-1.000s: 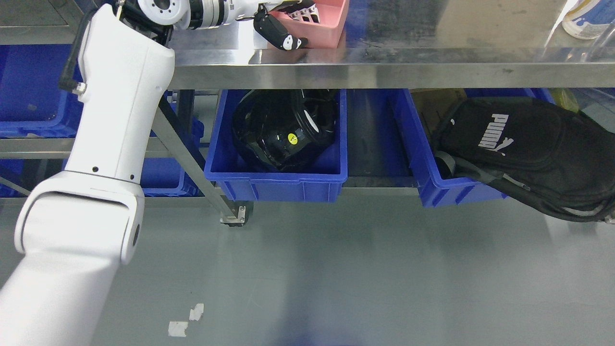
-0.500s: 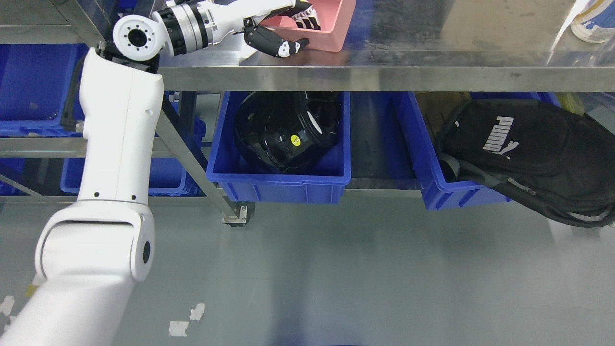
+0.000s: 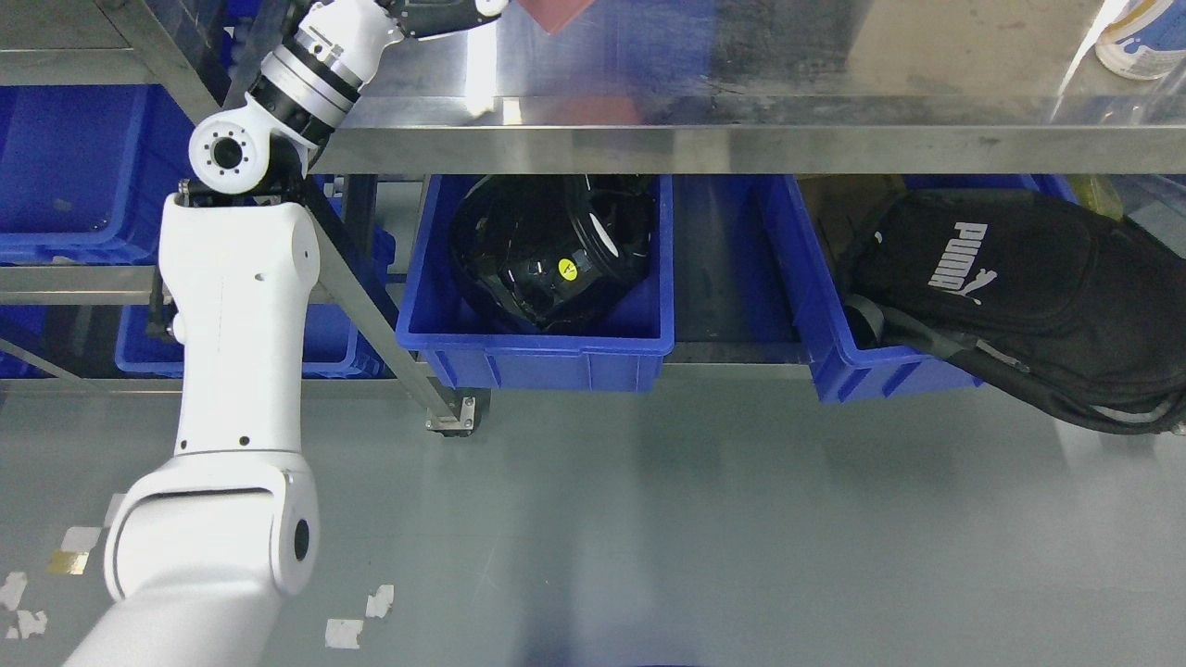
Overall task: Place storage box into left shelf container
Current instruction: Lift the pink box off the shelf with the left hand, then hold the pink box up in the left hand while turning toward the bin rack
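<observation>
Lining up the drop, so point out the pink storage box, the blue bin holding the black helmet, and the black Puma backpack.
Pink storage box (image 3: pixel 556 13): head view, bottom corner at top edge.
Blue bin (image 3: pixel 537 361): head view, front wall.
Black Puma backpack (image 3: pixel 1019 278): head view, front panel.

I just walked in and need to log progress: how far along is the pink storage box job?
Done: the pink storage box is lifted off the steel table. In hand: the left arm carries it, mostly out of view. Left: setting it into a blue shelf container on the left.
</observation>
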`<state>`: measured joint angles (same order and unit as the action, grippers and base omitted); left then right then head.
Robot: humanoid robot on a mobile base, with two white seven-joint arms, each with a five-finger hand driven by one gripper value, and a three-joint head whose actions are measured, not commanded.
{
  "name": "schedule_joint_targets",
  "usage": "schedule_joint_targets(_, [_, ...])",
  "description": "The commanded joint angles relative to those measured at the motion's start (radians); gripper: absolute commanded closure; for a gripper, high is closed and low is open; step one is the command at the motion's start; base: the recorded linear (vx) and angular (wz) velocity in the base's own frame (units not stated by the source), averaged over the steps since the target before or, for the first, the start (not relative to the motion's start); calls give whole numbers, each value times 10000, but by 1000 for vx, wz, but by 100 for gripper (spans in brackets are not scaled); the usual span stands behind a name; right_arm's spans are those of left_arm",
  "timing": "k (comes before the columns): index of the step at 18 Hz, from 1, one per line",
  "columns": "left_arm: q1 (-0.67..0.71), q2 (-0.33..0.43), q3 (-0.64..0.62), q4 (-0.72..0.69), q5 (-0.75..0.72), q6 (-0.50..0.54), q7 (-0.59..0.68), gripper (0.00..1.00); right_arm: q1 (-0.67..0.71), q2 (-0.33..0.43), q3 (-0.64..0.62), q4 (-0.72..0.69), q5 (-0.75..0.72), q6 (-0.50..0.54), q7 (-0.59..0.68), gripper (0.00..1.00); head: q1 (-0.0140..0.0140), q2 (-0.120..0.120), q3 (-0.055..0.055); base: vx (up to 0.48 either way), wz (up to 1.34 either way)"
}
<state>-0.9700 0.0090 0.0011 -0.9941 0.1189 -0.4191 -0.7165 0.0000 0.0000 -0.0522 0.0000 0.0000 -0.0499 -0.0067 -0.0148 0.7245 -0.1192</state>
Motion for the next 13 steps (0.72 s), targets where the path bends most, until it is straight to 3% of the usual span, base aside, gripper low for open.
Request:
schedule_joint_targets(1, [1306, 85, -377, -2419, 2093, -409, 1087, 100, -31, -175, 0, -175, -215, 9, 52, 0, 0, 0, 0, 0, 0])
schedule_joint_targets(5, [2350, 85, -1664, -4167, 2508, -1114, 2940, 100, -31, -175, 0, -175, -215, 9, 36, 0, 0, 0, 0, 0, 0])
schedule_joint_targets(9, [3789, 85, -3489, -6038, 2508, -1301, 6008, 99, -31, -175, 0, -175, -215, 9, 52, 0, 0, 0, 0, 0, 0])
schedule_joint_targets(13, [5048, 85, -3266, -6717, 2493, -1438, 6336, 98, -46, -175, 0, -175, -215, 9, 36, 0, 0, 0, 0, 0, 0])
